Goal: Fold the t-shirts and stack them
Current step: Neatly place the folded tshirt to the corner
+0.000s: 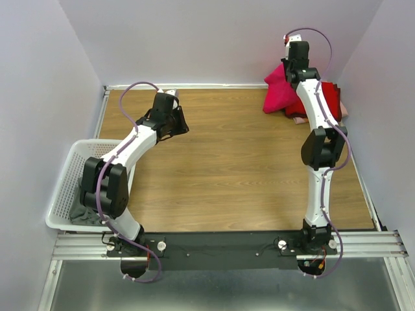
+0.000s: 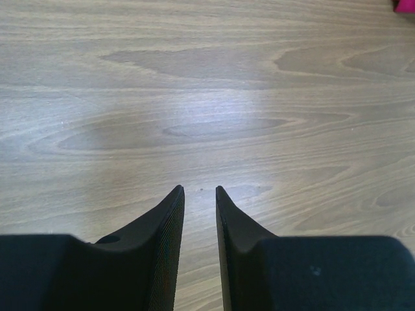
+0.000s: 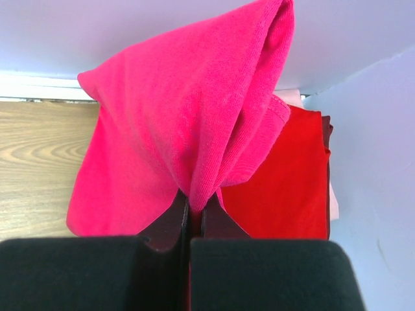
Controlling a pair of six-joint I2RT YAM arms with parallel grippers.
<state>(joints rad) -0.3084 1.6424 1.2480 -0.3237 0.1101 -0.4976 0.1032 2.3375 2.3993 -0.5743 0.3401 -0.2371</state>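
Note:
My right gripper point(image 1: 285, 70) point(image 3: 196, 201) is shut on a bunched fold of the bright pink-red t-shirt point(image 1: 277, 97) point(image 3: 162, 129) and holds it lifted at the table's far right corner, so the cloth hangs draped. Behind and beside it lies a deeper red t-shirt point(image 1: 329, 94) point(image 3: 285, 181), flat against the right wall, with paler cloth showing under its edge. My left gripper point(image 1: 175, 126) point(image 2: 200, 189) is over bare wood at the far left, with its jaws a narrow gap apart and nothing between them.
A white lattice basket point(image 1: 65, 168) stands off the table's left edge with a dark cloth point(image 1: 83, 214) in its near corner. Walls close in the table point(image 1: 227, 168) at the back, left and right.

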